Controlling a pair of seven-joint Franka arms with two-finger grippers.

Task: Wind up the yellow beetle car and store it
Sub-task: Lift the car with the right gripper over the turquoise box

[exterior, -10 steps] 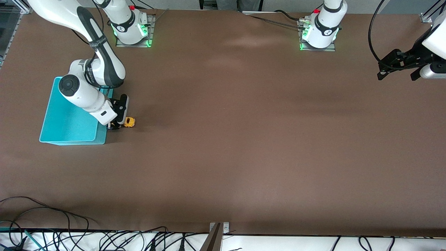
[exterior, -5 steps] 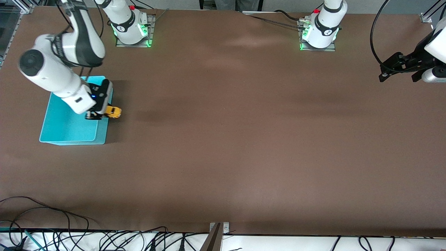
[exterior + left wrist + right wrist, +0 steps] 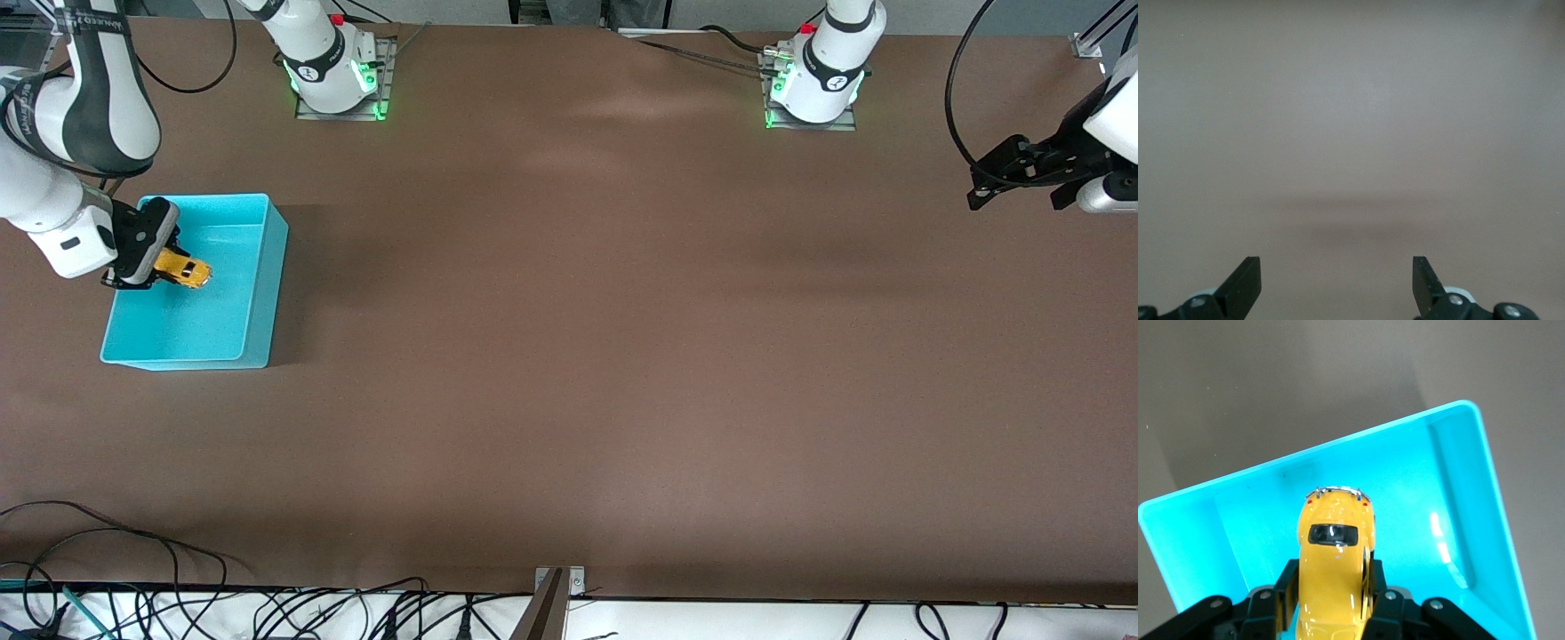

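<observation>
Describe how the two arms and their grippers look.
Both arms are glossy white with black joint bands; their bases glow green and carry a red button. The right arm has lettering on a band and a black cable. The right gripper and left gripper are black, with angular fingers.

The yellow beetle car (image 3: 184,270) (image 3: 1335,570) is a tiny yellow-orange toy with a rounded body, a dark rear window and a chrome bumper. It hangs in the air over the open turquoise bin (image 3: 260,293) (image 3: 1475,513), clamped between the right end effector's (image 3: 147,274) (image 3: 1331,603) fingers.
</observation>
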